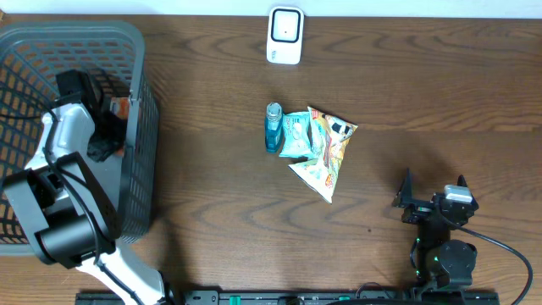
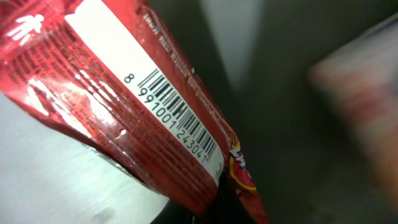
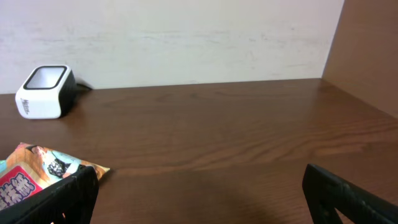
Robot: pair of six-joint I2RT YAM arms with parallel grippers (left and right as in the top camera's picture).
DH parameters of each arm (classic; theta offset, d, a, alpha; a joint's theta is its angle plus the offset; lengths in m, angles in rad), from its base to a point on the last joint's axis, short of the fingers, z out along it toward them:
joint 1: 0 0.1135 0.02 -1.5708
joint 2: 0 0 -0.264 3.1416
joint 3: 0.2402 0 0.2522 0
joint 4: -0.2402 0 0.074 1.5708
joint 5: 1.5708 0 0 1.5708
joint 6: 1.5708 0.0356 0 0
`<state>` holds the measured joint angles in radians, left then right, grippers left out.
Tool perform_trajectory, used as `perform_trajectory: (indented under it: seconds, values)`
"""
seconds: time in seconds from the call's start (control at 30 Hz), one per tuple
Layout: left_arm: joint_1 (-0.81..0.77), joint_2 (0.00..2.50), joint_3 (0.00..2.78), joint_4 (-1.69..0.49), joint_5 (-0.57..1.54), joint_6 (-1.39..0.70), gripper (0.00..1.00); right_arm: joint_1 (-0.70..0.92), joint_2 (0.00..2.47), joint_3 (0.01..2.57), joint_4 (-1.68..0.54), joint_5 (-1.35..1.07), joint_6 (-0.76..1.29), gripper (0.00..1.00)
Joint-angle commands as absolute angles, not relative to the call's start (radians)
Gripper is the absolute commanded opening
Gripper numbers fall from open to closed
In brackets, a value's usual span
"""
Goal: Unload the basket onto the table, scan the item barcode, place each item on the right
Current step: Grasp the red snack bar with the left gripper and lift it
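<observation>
The left pincer (image 1: 110, 127) sits inside the grey basket (image 1: 140, 68) at the left of the worktop (image 1: 423, 85). It is clenched on a red packet (image 2: 143, 106), whose barcode (image 2: 174, 115) faces the wrist camera. The right pincer (image 1: 434, 195) rests released, well apart from the white scanner (image 1: 284, 36).

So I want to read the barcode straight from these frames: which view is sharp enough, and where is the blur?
Left wrist: the barcode on the red packet is sharp, digits legible; right side smeared, background out of focus. Overhead: even light, but the packet is tiny in the basket. Right wrist: clear, scanner sharp, no barcode showing.
</observation>
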<state>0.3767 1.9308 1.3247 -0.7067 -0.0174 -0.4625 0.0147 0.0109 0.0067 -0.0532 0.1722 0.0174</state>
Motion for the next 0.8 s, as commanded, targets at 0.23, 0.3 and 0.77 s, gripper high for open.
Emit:
perform_trajectory:
  seconds: [0.23,0.3,0.77]
  values:
    - [0.381,1.491,1.279,-0.759,-0.214,-0.461,0.07,0.007,0.006,0.006,-0.056,0.173,0.010,0.99]
    - [0.381,1.394,1.279,-0.758,-0.214,-0.490,0.07,0.007,0.006,0.006,-0.056,0.173,0.010,0.99]
    - [0.312,0.992,1.279,-0.580,0.505,-0.400,0.07,0.007,0.006,0.006,-0.056,0.173,0.010,0.99]
